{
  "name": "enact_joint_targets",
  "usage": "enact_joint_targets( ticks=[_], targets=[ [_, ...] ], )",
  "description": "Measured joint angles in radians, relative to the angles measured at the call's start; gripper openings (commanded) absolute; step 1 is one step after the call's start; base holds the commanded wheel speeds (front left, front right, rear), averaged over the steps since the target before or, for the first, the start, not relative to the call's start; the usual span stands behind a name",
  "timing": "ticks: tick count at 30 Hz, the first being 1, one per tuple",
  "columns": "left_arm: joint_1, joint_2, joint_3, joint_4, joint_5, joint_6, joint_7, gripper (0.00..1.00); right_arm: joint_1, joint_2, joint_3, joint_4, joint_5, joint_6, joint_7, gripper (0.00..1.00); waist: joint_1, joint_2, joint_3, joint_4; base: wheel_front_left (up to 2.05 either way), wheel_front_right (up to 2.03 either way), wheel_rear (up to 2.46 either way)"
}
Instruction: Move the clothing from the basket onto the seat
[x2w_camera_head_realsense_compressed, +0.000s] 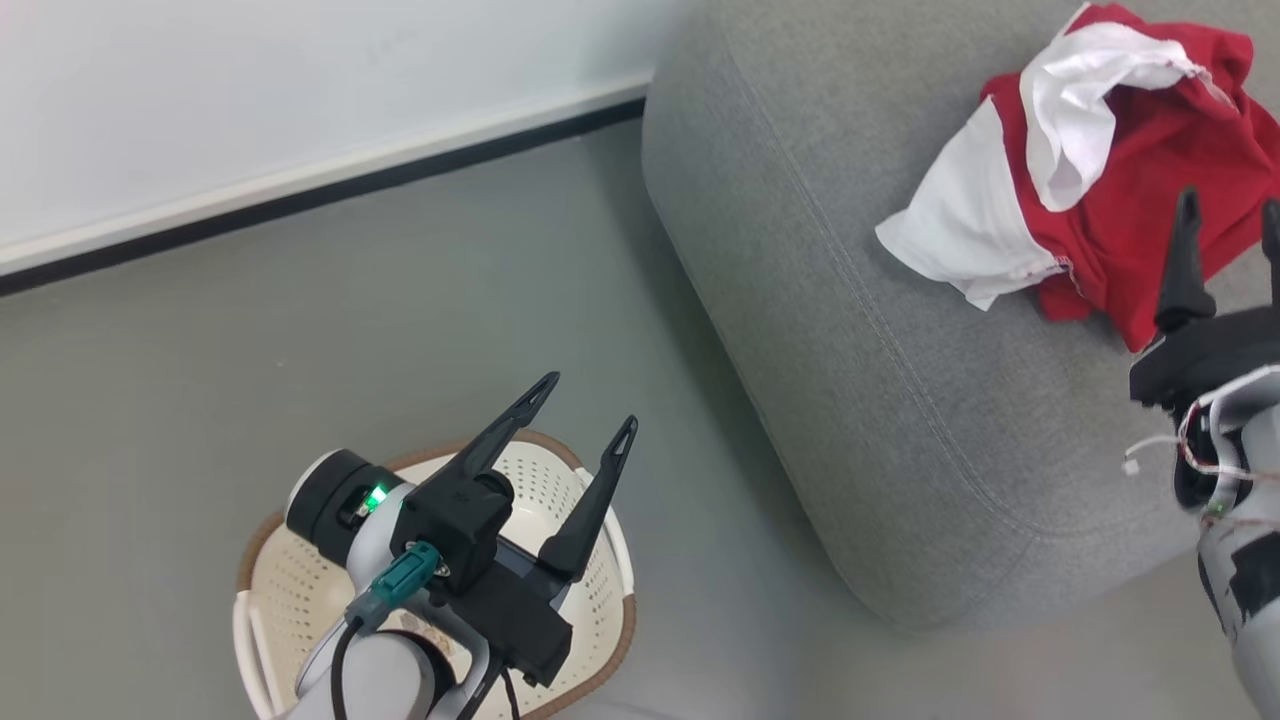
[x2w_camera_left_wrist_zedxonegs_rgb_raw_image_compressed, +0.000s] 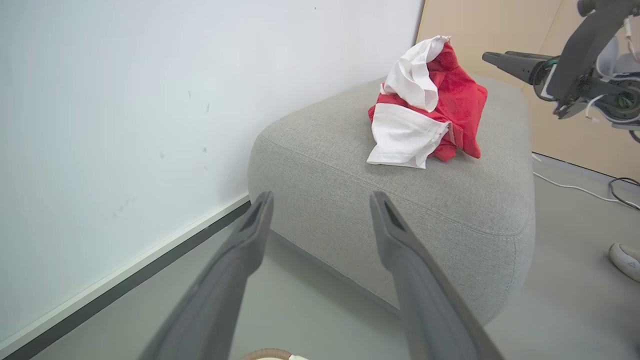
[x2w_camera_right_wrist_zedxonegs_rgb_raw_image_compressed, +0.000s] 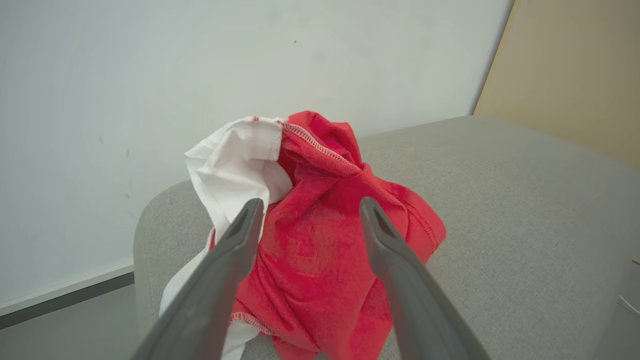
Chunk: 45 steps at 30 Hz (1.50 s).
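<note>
Two pincers stand wide open and hold nothing. Left pincer, at the lower left of the head view, hangs over the basket, which sits on the floor at the bottom edge. Right pincer, at the right edge, points its fingers at the clothing without gripping it. That red and white clothing lies crumpled in a heap at the upper right, on the seat, well apart from the basket. A white wall runs across the upper left.
</note>
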Motion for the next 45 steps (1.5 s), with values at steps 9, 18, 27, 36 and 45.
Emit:
enact_joint_targets(
  ticks=[9,18,27,36,45],
  targets=[
    [0.066,-0.002,0.052,0.026,-0.023,0.055,-0.029,1.00,0.190,0.029,-0.005,-0.202,-0.033,-0.019,0.000,1.00,0.0000,0.0000,-0.067,0.072,0.00,0.00,0.00],
    [0.121,-0.002,0.101,0.039,-0.052,0.097,-0.055,1.00,0.323,0.053,0.004,-0.366,-0.057,-0.035,0.000,1.00,0.0001,0.0000,-0.126,0.150,0.00,0.00,0.00],
    [0.157,0.000,0.170,0.043,-0.062,0.123,-0.072,1.00,0.411,0.074,0.031,-0.461,-0.085,-0.044,0.000,1.00,0.0001,0.0000,-0.163,0.223,0.00,0.00,0.00],
    [0.194,0.004,0.246,0.054,-0.069,0.139,-0.090,1.00,0.457,0.087,0.053,-0.506,-0.109,-0.046,0.007,1.00,0.0001,-0.0001,-0.181,0.270,0.00,0.00,0.00],
    [0.233,0.012,0.297,0.059,-0.069,0.141,-0.097,1.00,0.460,0.099,0.070,-0.524,-0.123,-0.053,0.028,1.00,0.0003,0.0001,-0.184,0.285,0.00,0.00,0.00]
  ],
)
